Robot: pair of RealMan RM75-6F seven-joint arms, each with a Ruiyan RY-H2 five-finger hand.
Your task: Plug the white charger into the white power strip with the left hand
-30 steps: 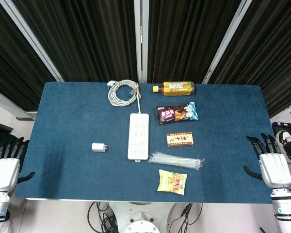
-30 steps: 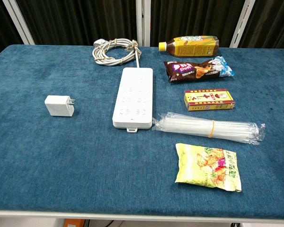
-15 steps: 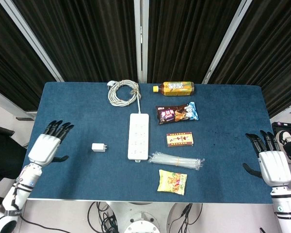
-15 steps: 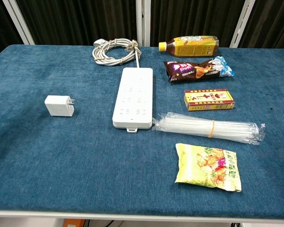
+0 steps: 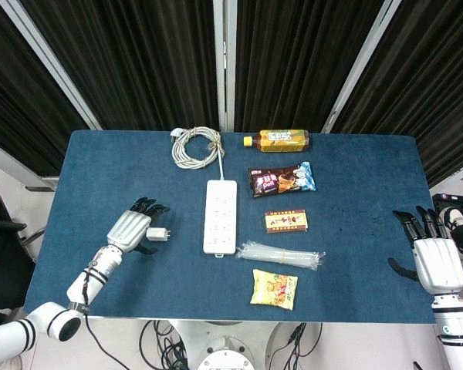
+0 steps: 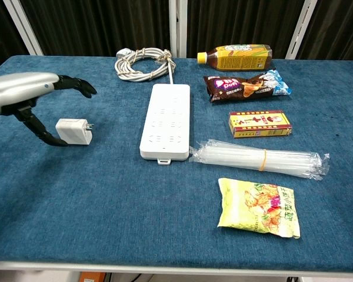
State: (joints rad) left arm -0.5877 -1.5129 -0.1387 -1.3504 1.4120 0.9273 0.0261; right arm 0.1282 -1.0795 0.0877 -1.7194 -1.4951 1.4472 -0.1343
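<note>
White charger [image 6: 74,130], 1 in number, is seen lying on the blue surface [image 5: 108,169], to the left of the white power strip [image 6: 165,121] and apart from it, with its prongs turned toward the strip. The left robot hand [image 5: 131,229] is held just over the charger's left side with fingers spread and nothing gripped; in the chest view [image 6: 23,94] the thumb is seen reaching down beside the charger's left edge, though contact cannot be judged. The right robot hand [image 5: 434,258] is shown only in the head view, at the surface's right edge, fingers apart and empty.

Further out, 1 coiled grey cable [image 5: 196,146] is seen behind the strip. To the strip's right, 5 items are laid in a rough column: 1 yellow-labelled bottle [image 5: 277,139] on its side, 1 dark snack packet [image 5: 282,179], 1 small red and yellow box [image 5: 285,221], 1 bundle of clear straws [image 5: 280,255] just beside the strip's near corner, and 1 yellow snack bag [image 5: 275,288]. Black curtains [image 5: 139,54] are seen behind the surface.
</note>
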